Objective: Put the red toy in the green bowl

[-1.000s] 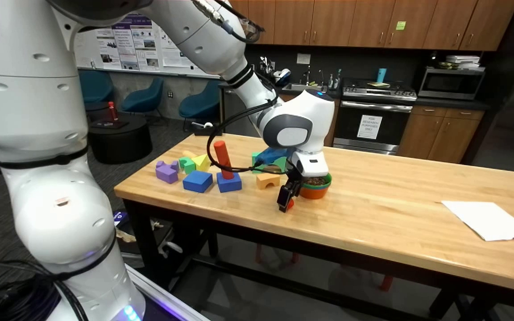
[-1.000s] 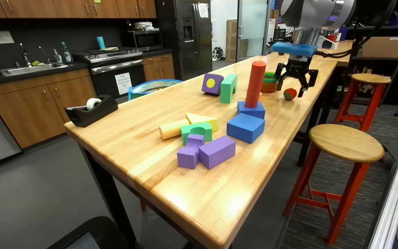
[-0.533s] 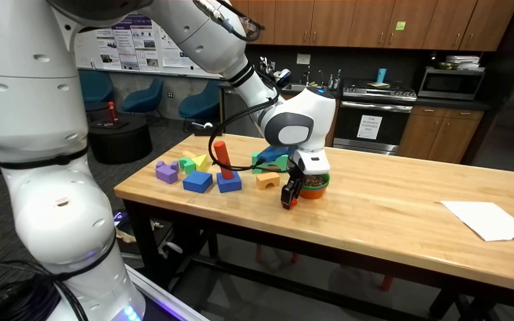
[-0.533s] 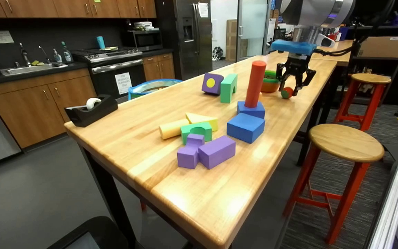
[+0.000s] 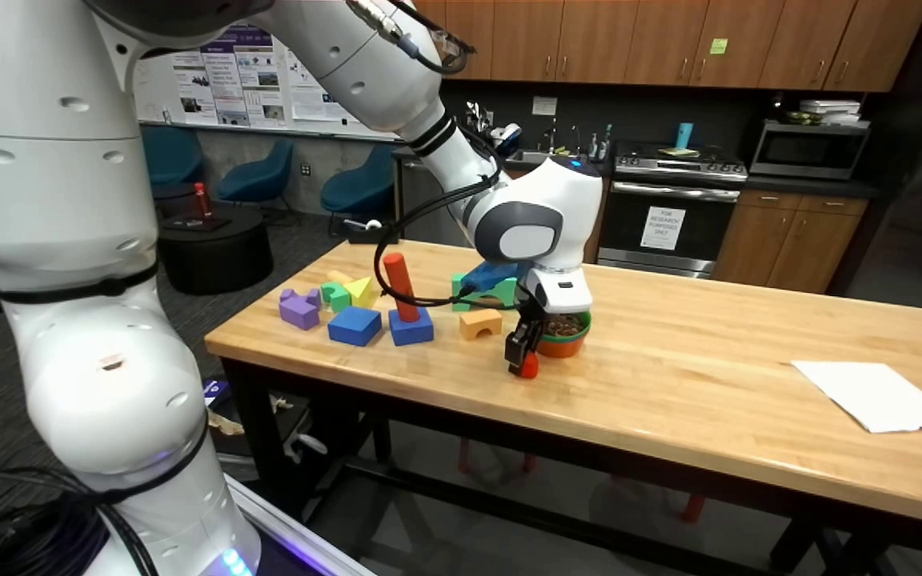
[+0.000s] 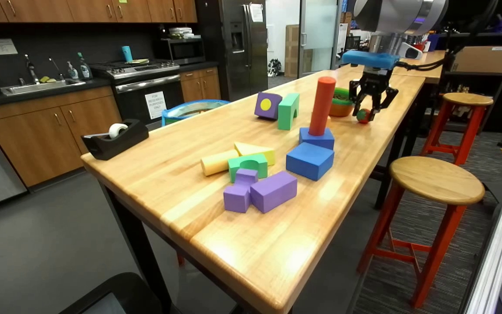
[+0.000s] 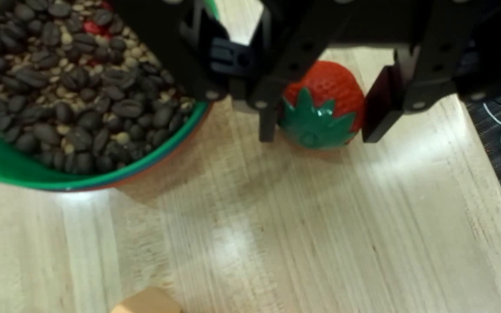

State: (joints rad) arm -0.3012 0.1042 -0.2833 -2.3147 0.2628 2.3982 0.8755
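Note:
The red toy [image 7: 333, 89] is a strawberry with a green leafy cap, seen between the fingers in the wrist view. My gripper [image 7: 319, 135] is shut on it, one finger pad on each side. In both exterior views the toy [image 5: 530, 366] is low at the tabletop under the gripper [image 6: 365, 115]; whether it touches the wood I cannot tell. Close beside it, on the left in the wrist view, stands the green bowl [image 7: 20, 167], filled with dark beans and pale lentils. It sits nested in an orange bowl [image 5: 563, 349].
An orange arch block [image 5: 480, 323] lies near the bowls. Further along the table are a red cylinder [image 6: 322, 107] standing on a blue block [image 6: 316, 138], a green arch [image 6: 286, 112] and purple blocks [image 6: 273, 191]. The table's edge [image 7: 494, 174] runs close to the toy.
My gripper has gone from open around the strawberry to shut on it. The gripper moved slightly toward the bowl, and the strawberry shifted and turned a little between the fingers.

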